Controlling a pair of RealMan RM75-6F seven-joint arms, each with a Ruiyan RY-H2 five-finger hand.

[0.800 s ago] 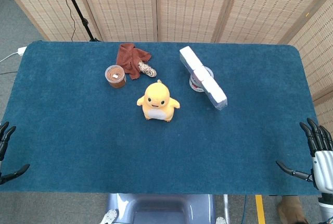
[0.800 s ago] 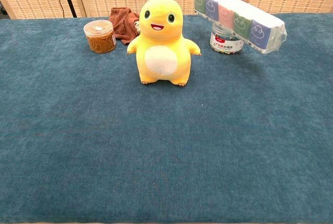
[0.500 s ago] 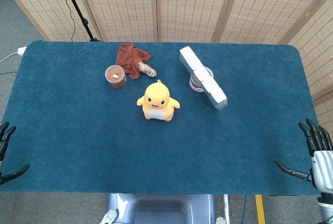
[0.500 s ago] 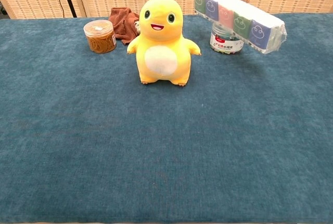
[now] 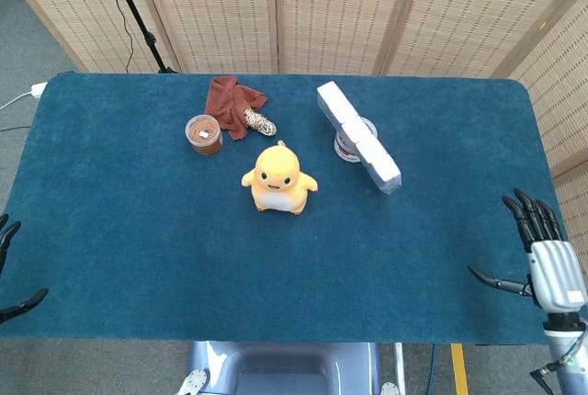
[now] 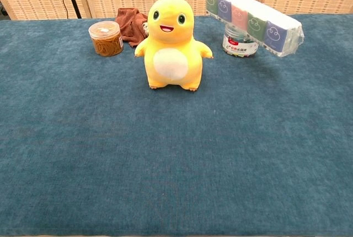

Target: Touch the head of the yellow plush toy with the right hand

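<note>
The right hand (image 5: 544, 262) is seen over the table's near right edge, fingers spread, nothing held. The yellow plush toy (image 5: 278, 177) stands upright mid-table, well apart from it. Writing on the labelled tub (image 6: 239, 43) beneath the tissue multipack (image 6: 253, 19) cannot be read.

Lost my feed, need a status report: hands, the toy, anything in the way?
Right hand open, at table's near right edge. Left hand barely in view, open. Yellow plush toy upright mid-table, untouched. Nothing between right hand and toy.
</note>
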